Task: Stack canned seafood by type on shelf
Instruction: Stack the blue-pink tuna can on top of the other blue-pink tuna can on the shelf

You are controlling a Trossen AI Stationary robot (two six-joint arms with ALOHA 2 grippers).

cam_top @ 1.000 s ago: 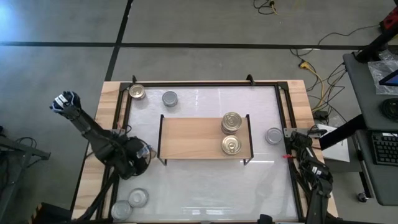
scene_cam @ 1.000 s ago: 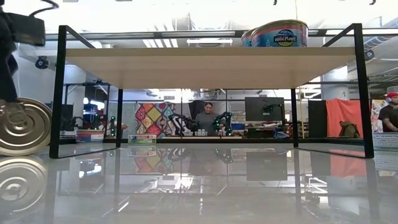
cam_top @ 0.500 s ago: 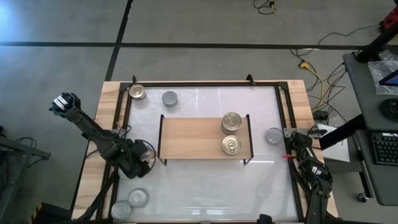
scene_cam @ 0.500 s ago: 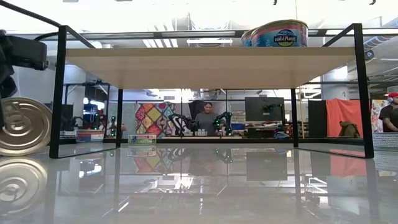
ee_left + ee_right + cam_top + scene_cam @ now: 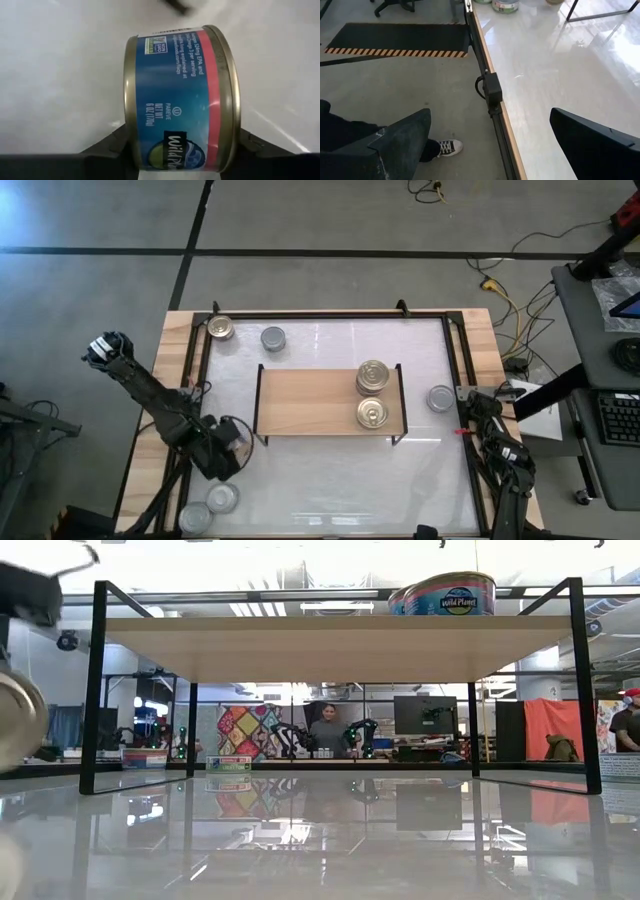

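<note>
The left gripper (image 5: 182, 167) sits off the shelf's (image 5: 310, 402) front-left corner, its jaws closed partway around a blue-labelled can (image 5: 182, 97), one finger at each rim. The can lies on its side across the jaws, axis running finger to finger. The right gripper (image 5: 490, 142) waits wide open and empty past the surface's (image 5: 330, 480) right edge, so the left arm has the shorter trip to the shelf.

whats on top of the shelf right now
Gold-topped cans at the right end of the shelf, a third nearer the front. Whether any sit on hidden cans can't be seen.
</note>
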